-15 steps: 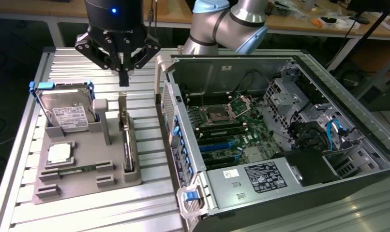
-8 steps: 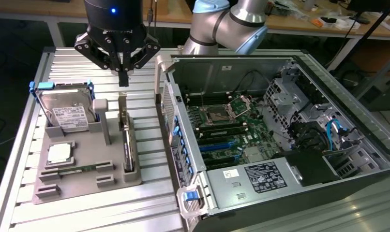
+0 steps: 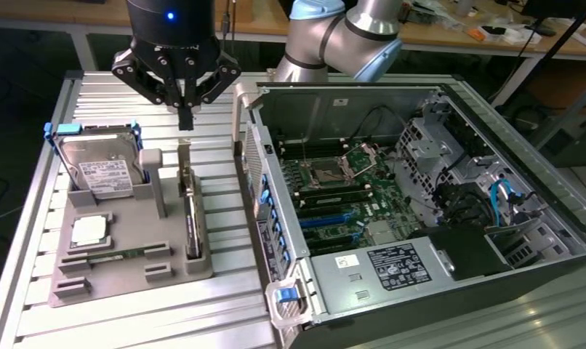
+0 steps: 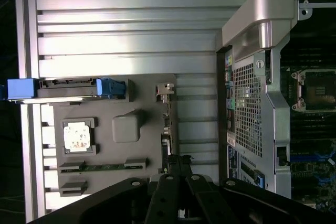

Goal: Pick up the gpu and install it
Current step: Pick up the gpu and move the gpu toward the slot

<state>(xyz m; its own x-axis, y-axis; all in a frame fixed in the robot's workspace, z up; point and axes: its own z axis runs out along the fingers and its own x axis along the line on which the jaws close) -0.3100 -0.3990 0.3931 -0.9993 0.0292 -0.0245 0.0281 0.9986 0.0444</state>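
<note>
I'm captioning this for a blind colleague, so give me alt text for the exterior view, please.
A robot arm's closed claw hangs above the gpu, which stands on edge in a gray holder tray on a slatted metal table. A hard drive sits in the tray too; an open computer case lies at the exterior view's right.

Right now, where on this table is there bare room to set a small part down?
The bare table strip in front of the grey tray, at the exterior view's bottom, is widest. A smaller patch lies beyond the hard drive. Crowded: the gap between the gpu and the computer case, with the shut hand above the gpu.
</note>
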